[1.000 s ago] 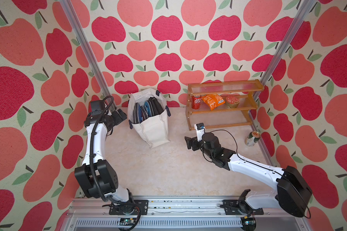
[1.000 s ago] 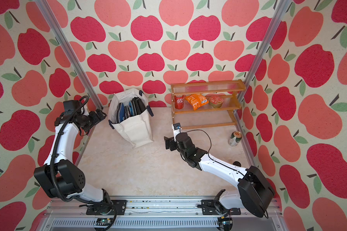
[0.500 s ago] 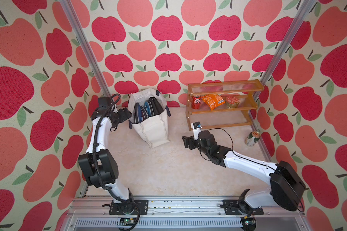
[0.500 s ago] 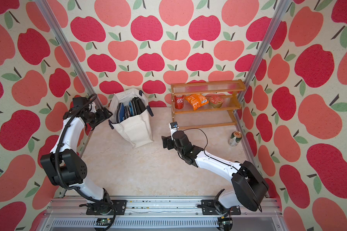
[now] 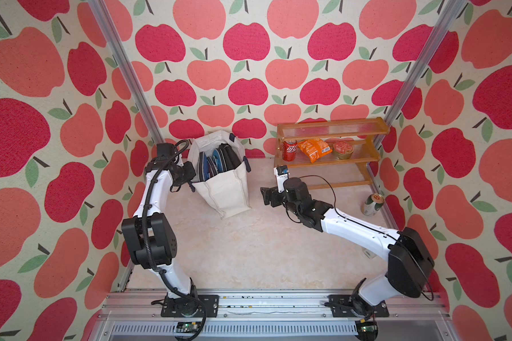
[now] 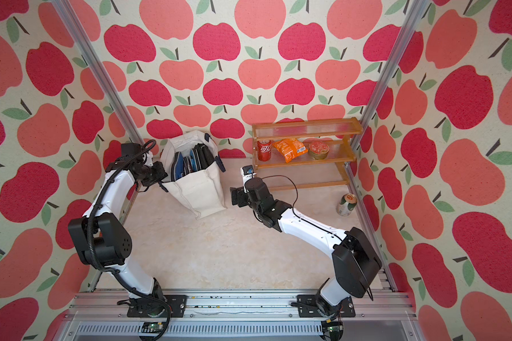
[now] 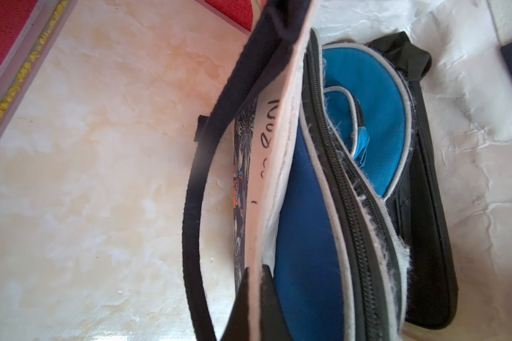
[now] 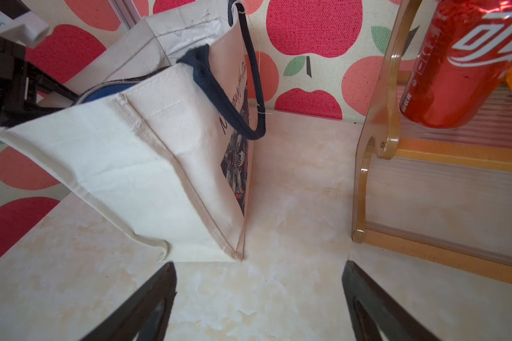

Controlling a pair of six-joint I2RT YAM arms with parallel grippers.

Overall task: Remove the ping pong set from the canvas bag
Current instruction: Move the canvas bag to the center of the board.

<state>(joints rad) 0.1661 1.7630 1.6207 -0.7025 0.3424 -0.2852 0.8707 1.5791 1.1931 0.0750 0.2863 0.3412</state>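
The canvas bag (image 5: 229,189) stands on the far left part of the tabletop (image 5: 249,251). The ping pong set (image 5: 216,161) is inside it, its cases on edge side by side. The left hand (image 7: 256,280) is pressed together on the bag's left rim, pinching the cloth wall. The right hand (image 8: 259,265) hangs spread just right of the bag, apart from it.

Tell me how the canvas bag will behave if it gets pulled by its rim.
Probably floppy: the canvas bag has creased cloth walls, and the left gripper pinches its rim flat. Likely to tip: it stands tall and is gripped at the top. Perhaps heavier than plain cloth: the ping pong set fills it.
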